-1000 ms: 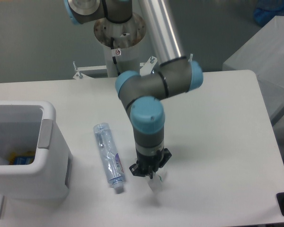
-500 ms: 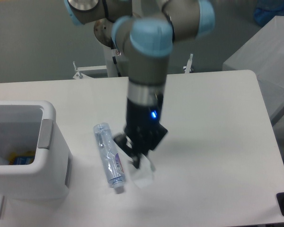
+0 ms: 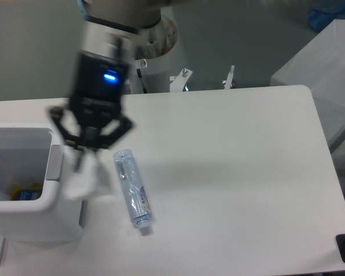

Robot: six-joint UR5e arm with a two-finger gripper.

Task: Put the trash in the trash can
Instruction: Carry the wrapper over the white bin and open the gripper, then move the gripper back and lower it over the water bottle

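My gripper (image 3: 83,158) hangs in the air beside the right rim of the trash can (image 3: 34,215), shut on the crumpled clear-white wrapper (image 3: 85,179), which dangles below the fingers over the rim. The image of the arm is motion-blurred. A flattened clear plastic bottle (image 3: 133,191) with a blue-red label lies on the table just right of the trash can, cap toward the front edge.
Inside the trash can a blue and yellow item (image 3: 26,192) shows at the bottom. The robot base (image 3: 152,54) stands at the table's back edge. A grey box (image 3: 325,57) sits beyond the right rear corner.
The gripper lifted the wrapper off the table and swung it left and upward, from right of the bottle to the trash can's right rim. The bottle has not moved.
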